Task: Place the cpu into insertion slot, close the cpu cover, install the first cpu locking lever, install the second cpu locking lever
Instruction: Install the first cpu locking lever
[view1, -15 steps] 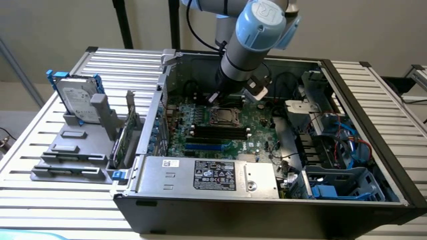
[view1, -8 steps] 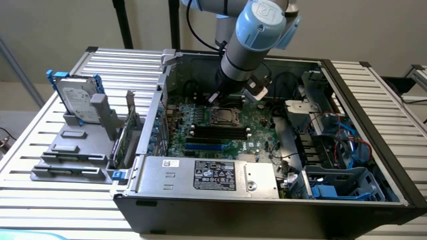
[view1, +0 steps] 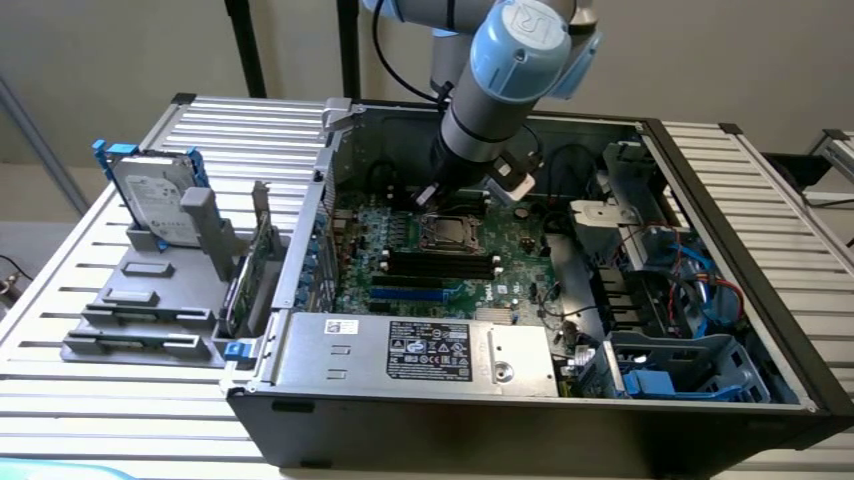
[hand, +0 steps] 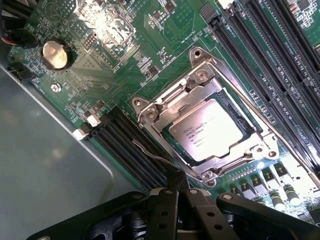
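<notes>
The cpu lies silvery face up in the insertion slot on the green board. The cpu cover is folded down over it, framing the chip. One locking lever runs as a wire along the cover's edge beside the memory slots. A second lever stretches along the opposite edge, and its end comes right up to my fingertips. My gripper is shut, with its tips at that lever's end by the cover's corner screw. In the exterior view the gripper hangs just above the socket inside the open computer case.
Long black memory slots flank the socket on both sides. A coin battery sits further off. A grey labelled power supply fills the case front, blue cables lie at the exterior view's right, and a hard drive stands outside on the slatted table.
</notes>
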